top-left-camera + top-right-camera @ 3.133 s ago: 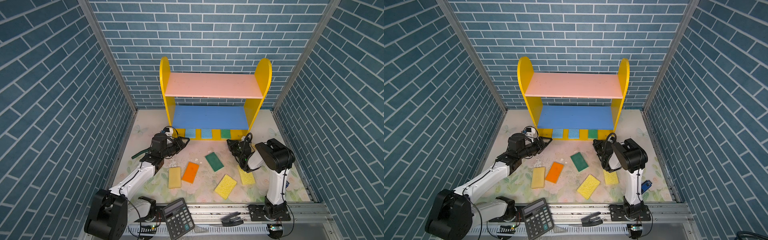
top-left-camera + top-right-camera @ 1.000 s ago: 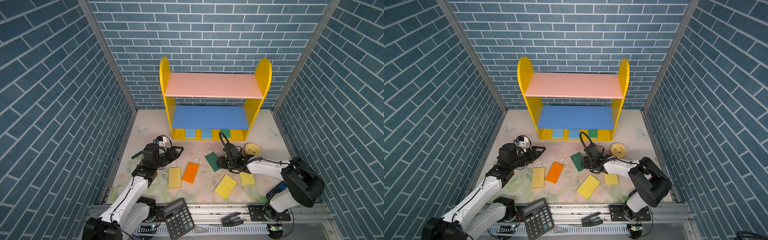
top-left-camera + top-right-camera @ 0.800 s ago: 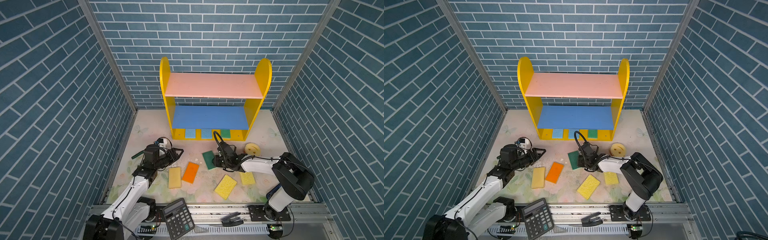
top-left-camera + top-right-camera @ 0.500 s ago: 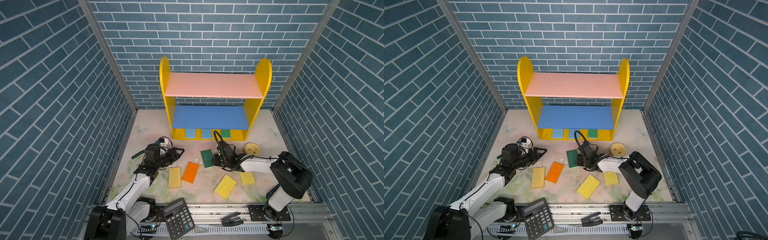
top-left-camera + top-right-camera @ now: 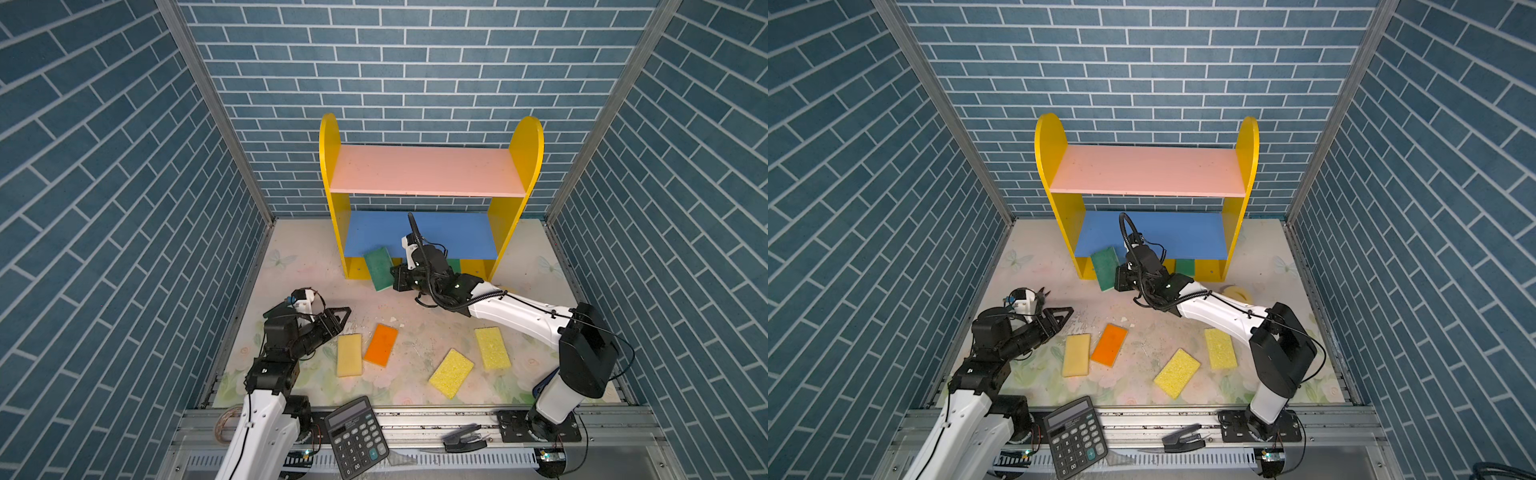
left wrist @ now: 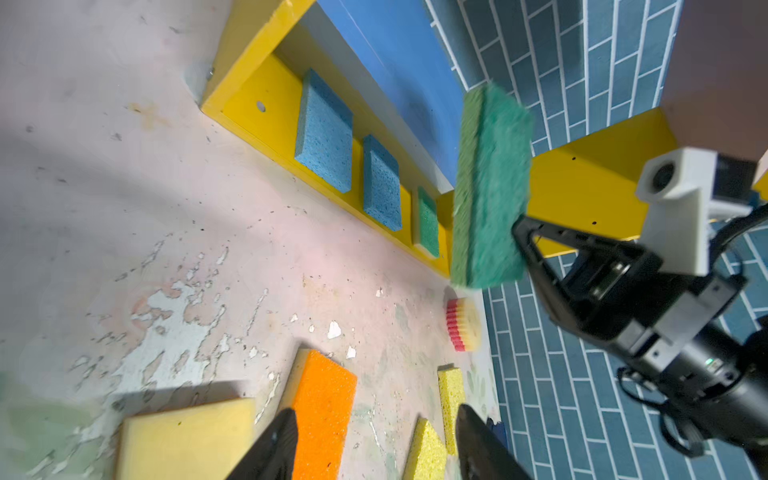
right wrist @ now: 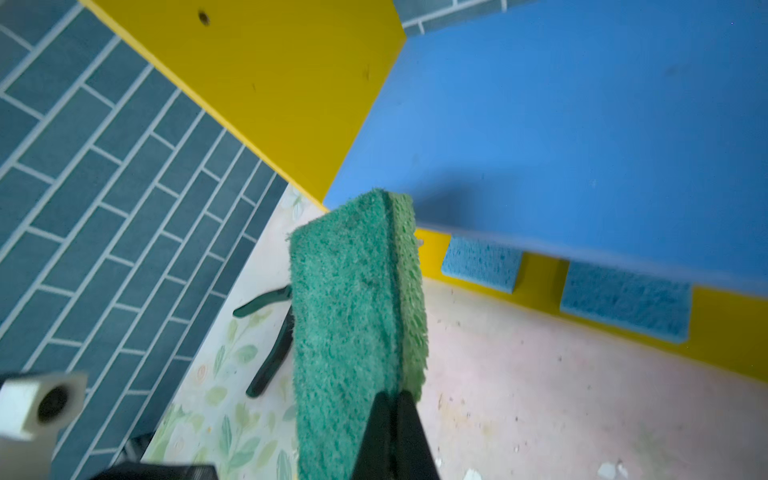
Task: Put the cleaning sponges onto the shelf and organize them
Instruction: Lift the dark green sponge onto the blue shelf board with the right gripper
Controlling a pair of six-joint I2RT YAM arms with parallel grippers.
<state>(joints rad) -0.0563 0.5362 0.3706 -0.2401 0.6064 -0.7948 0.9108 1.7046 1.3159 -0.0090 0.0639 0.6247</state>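
My right gripper (image 5: 395, 279) is shut on a dark green sponge (image 5: 379, 268), held on edge above the mat in front of the shelf's (image 5: 428, 170) lower left corner. In the right wrist view the fingers (image 7: 390, 399) pinch its near end (image 7: 353, 311). Two light blue sponges (image 6: 324, 133) (image 6: 381, 183) and a green one (image 6: 428, 222) lie on the yellow base. My left gripper (image 5: 343, 318) is open and empty, well above the mat near a pale yellow sponge (image 5: 349, 355) and an orange one (image 5: 381, 345). Two bright yellow sponges (image 5: 451, 373) (image 5: 492, 348) lie on the mat.
A round yellow sponge with a pink underside (image 5: 1237, 293) lies near the shelf's right foot, partly behind the right arm. A black calculator (image 5: 357, 436) rests on the front rail. Green-handled pliers (image 7: 274, 336) lie on the mat by the left wall.
The right gripper has shut on the dark green sponge, lifted it off the mat and carried it back and left toward the shelf. The left gripper has moved away from the shelf.
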